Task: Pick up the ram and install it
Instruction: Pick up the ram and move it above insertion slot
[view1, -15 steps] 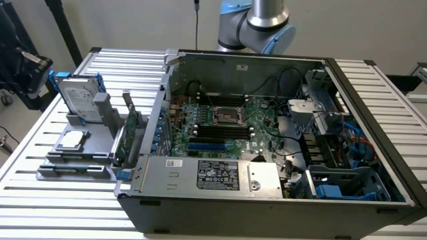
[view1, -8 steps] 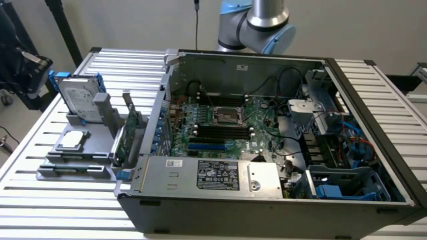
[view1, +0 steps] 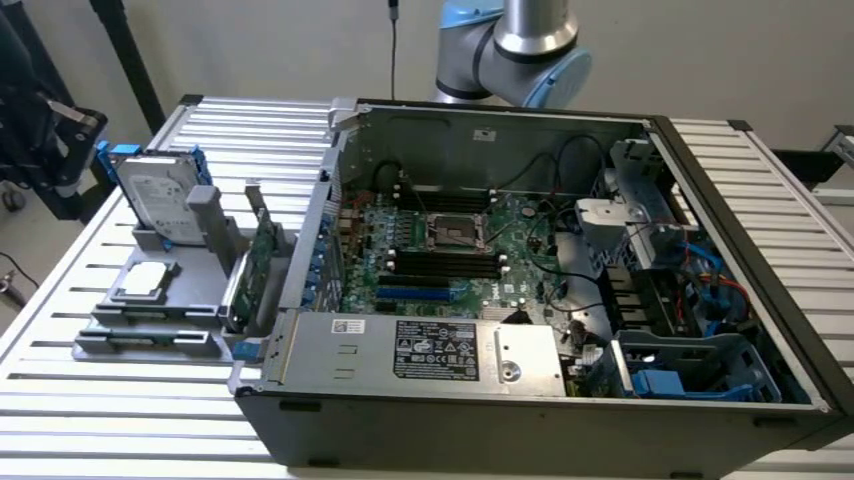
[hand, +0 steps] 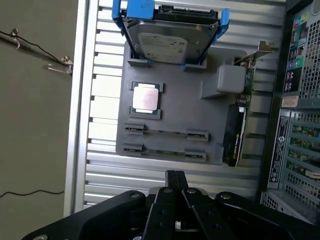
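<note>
Two ram sticks stand on edge in the grey holder (hand: 170, 105), one (hand: 165, 132) behind the other (hand: 164, 151); each is a thin dark strip between end clips. In the exterior view the holder (view1: 167, 295) sits on the slatted table to the left of the open computer case (view1: 534, 400). The motherboard's black memory slots (view1: 447, 265) lie inside the case. My gripper (hand: 174, 174) hovers well above the table short of the holder, its fingers closed together with nothing between them. The arm's joint (view1: 521, 45) shows behind the case.
The holder also carries a silver hard drive in a blue frame (hand: 170, 40), a processor chip (hand: 145, 97) and a green expansion card with a metal bracket (hand: 239, 120). The case's power supply (view1: 420, 350) and cables (view1: 587, 290) crowd its interior.
</note>
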